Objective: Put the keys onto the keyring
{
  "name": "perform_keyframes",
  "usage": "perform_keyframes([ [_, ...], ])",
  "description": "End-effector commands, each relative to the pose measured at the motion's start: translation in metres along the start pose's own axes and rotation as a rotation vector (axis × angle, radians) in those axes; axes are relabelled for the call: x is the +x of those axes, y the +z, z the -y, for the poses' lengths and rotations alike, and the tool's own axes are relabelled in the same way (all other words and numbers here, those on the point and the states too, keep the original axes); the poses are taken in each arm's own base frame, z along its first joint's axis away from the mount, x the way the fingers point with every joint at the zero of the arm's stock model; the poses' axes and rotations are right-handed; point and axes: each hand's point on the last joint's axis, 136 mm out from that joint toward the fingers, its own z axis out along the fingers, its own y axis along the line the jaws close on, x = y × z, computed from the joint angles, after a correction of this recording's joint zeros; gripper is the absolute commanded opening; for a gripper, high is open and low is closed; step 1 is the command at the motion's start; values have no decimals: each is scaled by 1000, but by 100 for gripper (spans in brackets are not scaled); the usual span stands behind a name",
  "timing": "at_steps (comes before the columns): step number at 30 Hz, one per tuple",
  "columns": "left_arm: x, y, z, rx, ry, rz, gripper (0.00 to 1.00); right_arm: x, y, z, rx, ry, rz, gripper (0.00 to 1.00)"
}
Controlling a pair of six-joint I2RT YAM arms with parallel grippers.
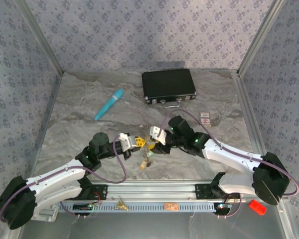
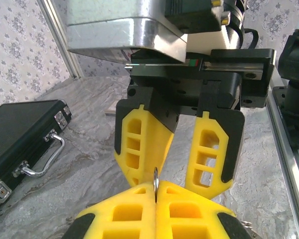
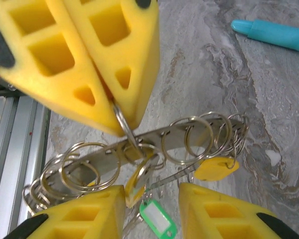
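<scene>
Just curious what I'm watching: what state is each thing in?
Left gripper: shut on one ring of the keyring.
Right gripper: open, gripping nothing.
Keyring: held by that one ring, most loops empty.
Black case: closed, lying flat.
Teal pen: lying flat, untouched.

- The black rectangular hard case lies in the upper middle of the top view, on the grey marbled table sheet.
- The teal plastic tube lies left of the case, slanted.
- The small white card box lies to the case's lower right.
- In the right wrist view, the metal keyring of a flat bar strung with wire loops crosses the middle.
- The left gripper reaches in from the upper left, clamped on one loop.
- The small tagged keys hang below the bar.
- The right gripper sits at the bottom edge, fingers apart either side of them.
</scene>
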Motion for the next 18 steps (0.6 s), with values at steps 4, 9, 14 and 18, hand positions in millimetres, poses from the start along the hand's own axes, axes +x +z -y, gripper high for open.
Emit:
perform_keyframes([
  [4, -26, -3, -5, -20, 28, 93, 0, -5, 13, 5, 5, 15, 49, 35],
  [9, -25, -4, -5, -24, 28, 93, 0, -6, 19, 7, 6, 18, 67, 34],
  [14, -23, -5, -8, -44, 30, 81, 0, -6, 17, 8, 11, 15, 64, 19],
  [18, -17, -5, -14, -83, 36, 42, 0, -4, 10, 11, 39, 5, 32, 7],
])
